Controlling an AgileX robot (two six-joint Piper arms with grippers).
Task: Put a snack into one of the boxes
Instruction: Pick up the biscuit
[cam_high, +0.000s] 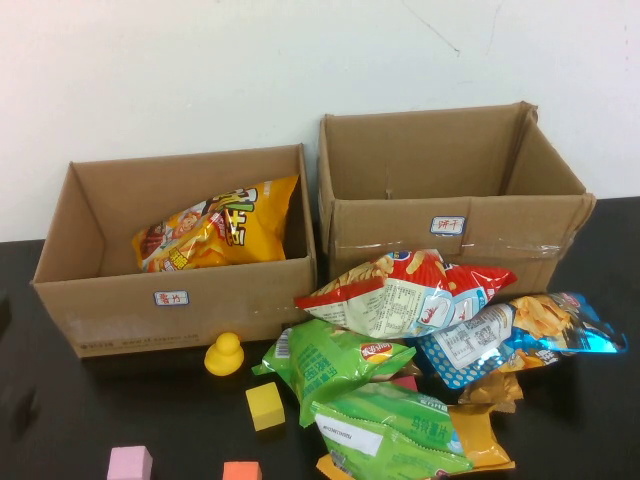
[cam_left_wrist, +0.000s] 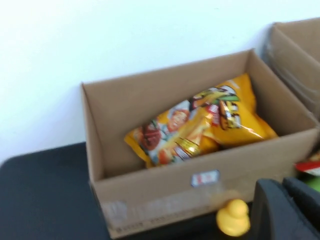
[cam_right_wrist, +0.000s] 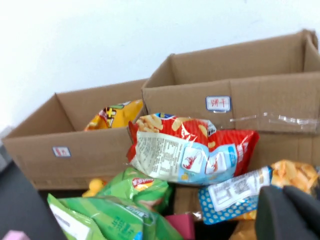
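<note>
Two open cardboard boxes stand at the back. The left box (cam_high: 180, 310) holds a yellow-orange snack bag (cam_high: 215, 228), also in the left wrist view (cam_left_wrist: 200, 125). The right box (cam_high: 450, 190) looks empty. In front of it lies a pile of snacks: a red-and-white bag (cam_high: 400, 295), a blue bag (cam_high: 510, 335) and two green bags (cam_high: 335, 360). Neither gripper shows in the high view. My left gripper (cam_left_wrist: 285, 182) is shut and empty, in front of the left box. My right gripper (cam_right_wrist: 285, 189) is shut and empty, well short of the blue bag (cam_right_wrist: 235, 192).
A yellow toy duck (cam_high: 224, 355) sits against the left box's front. A yellow cube (cam_high: 265, 405), a pink cube (cam_high: 130, 463) and an orange cube (cam_high: 241, 471) lie on the black table (cam_high: 60, 420) near the front edge.
</note>
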